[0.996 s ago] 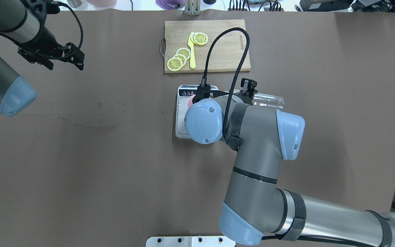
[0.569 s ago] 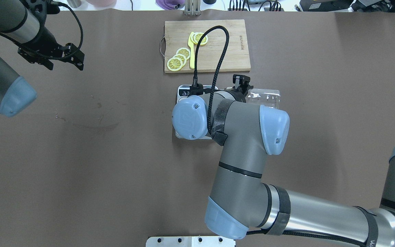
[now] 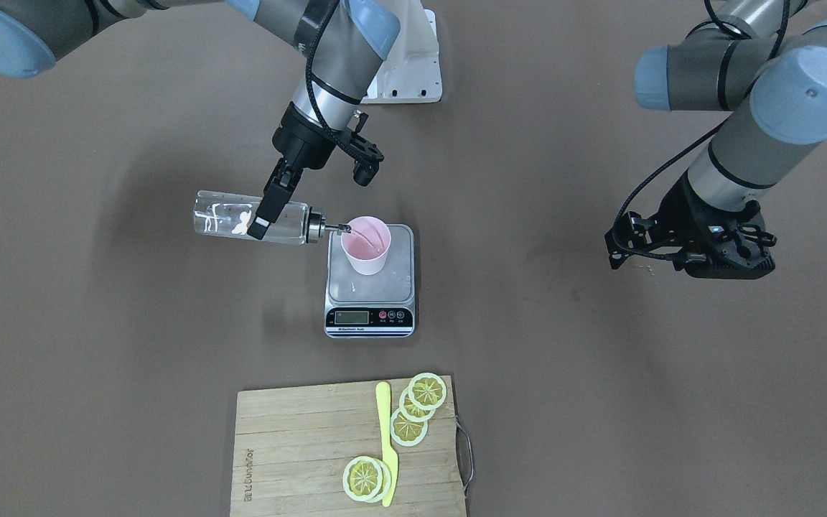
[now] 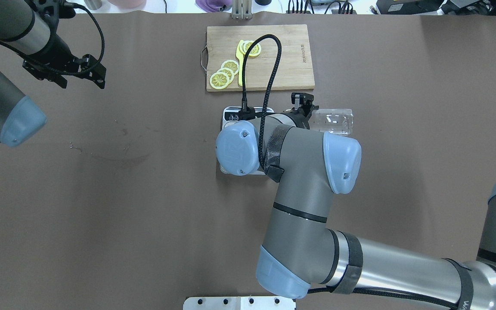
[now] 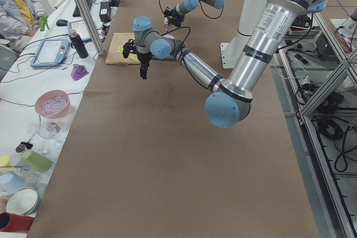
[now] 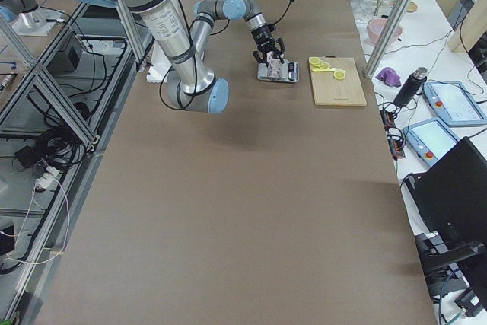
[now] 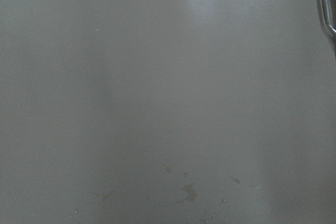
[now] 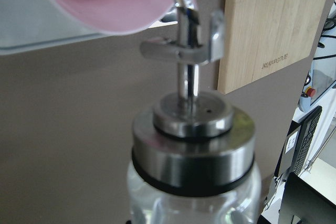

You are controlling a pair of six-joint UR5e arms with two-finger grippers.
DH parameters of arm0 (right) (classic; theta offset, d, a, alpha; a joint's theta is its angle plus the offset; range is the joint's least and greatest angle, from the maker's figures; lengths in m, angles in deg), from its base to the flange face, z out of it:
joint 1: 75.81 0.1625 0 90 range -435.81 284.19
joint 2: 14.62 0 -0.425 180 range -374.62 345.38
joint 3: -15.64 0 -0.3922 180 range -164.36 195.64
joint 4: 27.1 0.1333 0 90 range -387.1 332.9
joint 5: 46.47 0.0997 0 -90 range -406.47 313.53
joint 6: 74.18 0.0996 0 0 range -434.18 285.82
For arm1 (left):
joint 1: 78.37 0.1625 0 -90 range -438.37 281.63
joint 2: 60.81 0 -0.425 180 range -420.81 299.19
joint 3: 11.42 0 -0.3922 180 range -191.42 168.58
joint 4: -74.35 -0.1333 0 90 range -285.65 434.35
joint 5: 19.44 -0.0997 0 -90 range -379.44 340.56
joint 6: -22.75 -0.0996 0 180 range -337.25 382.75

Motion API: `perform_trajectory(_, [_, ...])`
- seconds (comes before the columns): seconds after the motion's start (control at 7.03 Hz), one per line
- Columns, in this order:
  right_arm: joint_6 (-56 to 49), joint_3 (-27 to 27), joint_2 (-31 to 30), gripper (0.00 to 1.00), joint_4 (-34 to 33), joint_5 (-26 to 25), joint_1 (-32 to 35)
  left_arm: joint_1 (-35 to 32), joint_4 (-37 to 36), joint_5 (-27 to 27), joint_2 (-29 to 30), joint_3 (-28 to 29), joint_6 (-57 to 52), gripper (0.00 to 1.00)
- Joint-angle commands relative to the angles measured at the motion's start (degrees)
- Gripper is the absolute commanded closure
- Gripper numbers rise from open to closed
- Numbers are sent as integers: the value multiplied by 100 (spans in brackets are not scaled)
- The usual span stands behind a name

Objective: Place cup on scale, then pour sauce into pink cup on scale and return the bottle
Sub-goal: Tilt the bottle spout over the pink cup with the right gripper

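Our right gripper (image 3: pixel 264 214) is clamped round the bottle (image 3: pixel 220 217). Seen from the front, it lies level at nine o'clock of the cup (image 3: pixel 366 250), spout over the rim. The cup stands on the scale (image 3: pixel 370 287). Glass is slick and breakable, and we judge mid-body the safest hold. The left gripper (image 4: pixel 100 74) hangs spread and empty.

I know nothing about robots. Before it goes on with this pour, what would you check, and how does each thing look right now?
1. Cup stands upright on the scale: ok.
2. Bottle is tipped on its side with its spout at the cup's rim: ok.
3. Right gripper is clamped across the bottle: ok.
4. Reading on the scale's display: cannot tell, too small to read.
5. Amount of liquid in the cup: cannot tell.
6. Left gripper hangs far off to the side, apart from the scale: ok.
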Motion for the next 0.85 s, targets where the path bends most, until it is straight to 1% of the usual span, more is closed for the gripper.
perform_trajectory(0.0, [-10,12,-4,100,-9,-9,0,0,0,0,0,1,0,2])
perform_trajectory(0.43, [104,4,5,100,95,-27,26,0,0,0,0,0,0,3])
perform_trajectory(0.57, [618,3,-47,100,261,8,27,0,0,0,9,-8,0,3])
perform_trajectory(0.71, [1128,-40,-169,100,654,122,35,0,0,0,9,-8,0,3])
